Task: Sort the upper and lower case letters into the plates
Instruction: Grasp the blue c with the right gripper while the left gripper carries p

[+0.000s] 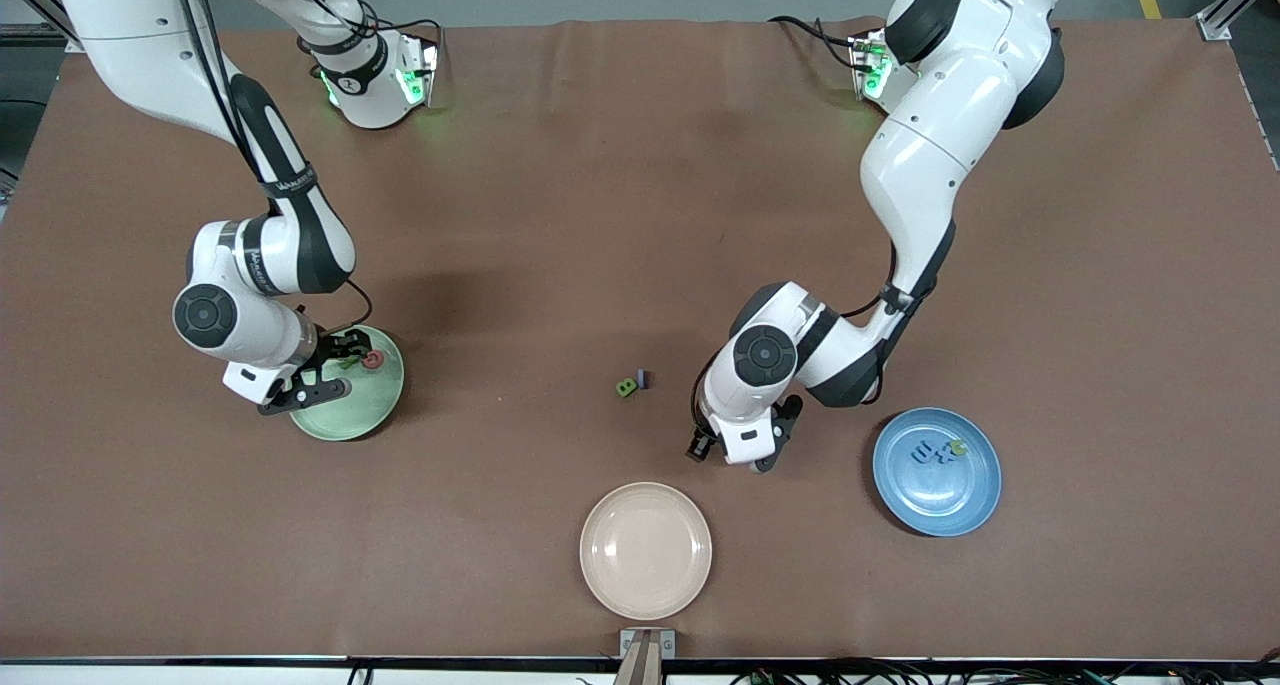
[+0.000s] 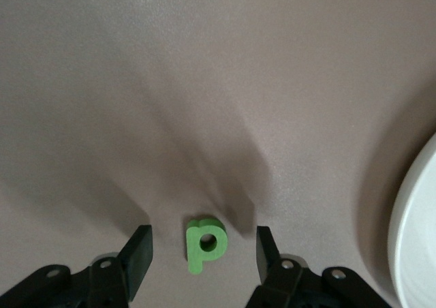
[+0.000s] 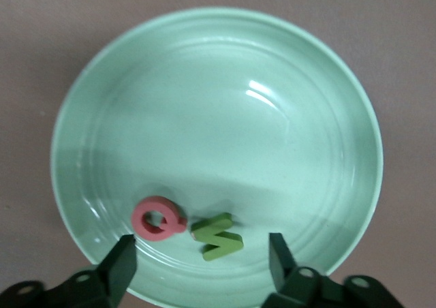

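My right gripper (image 1: 333, 371) hangs open over the pale mint green plate (image 1: 375, 405), which also shows in the right wrist view (image 3: 218, 90). In that plate lie a red-pink Q (image 3: 158, 218) and a green letter (image 3: 218, 236), both free between the open fingers of my right gripper (image 3: 202, 253). My left gripper (image 1: 735, 453) is low over the table between the cream plate and the blue plate (image 1: 937, 500). It (image 2: 201, 238) is open around a green lower-case p (image 2: 204, 243) lying flat on the table. The blue plate holds blue letters (image 1: 925, 455) and a green one (image 1: 958, 447).
A green B (image 1: 626, 387) and a small dark blue piece (image 1: 643, 378) lie together mid-table, toward the right arm's end from my left gripper. The cream-beige plate (image 1: 646, 550) sits nearest the front camera; its rim shows in the left wrist view (image 2: 415, 240).
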Available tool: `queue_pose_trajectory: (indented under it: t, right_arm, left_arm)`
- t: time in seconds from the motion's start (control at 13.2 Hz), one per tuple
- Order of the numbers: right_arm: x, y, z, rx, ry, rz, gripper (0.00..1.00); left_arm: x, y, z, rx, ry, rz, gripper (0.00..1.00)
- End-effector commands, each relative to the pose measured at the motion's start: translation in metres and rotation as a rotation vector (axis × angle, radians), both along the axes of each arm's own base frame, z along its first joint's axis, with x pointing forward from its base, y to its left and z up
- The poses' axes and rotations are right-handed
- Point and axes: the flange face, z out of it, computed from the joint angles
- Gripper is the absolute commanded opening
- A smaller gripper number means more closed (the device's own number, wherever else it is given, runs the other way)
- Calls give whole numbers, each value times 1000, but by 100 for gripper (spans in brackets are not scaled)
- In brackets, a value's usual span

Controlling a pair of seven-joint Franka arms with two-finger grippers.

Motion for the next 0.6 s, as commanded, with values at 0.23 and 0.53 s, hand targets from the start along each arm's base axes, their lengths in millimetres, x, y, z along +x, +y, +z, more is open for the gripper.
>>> queue_pose_trajectory:
  t: [0.23, 0.53]
  right_arm:
    - [17, 134, 59, 44, -113, -242, 100]
    - [33, 255, 60, 68, -99, -445, 100]
  left_arm:
    - [-4, -11, -17, -8, 17, 18, 49]
    - [-2, -5, -22, 5, 17, 18, 19]
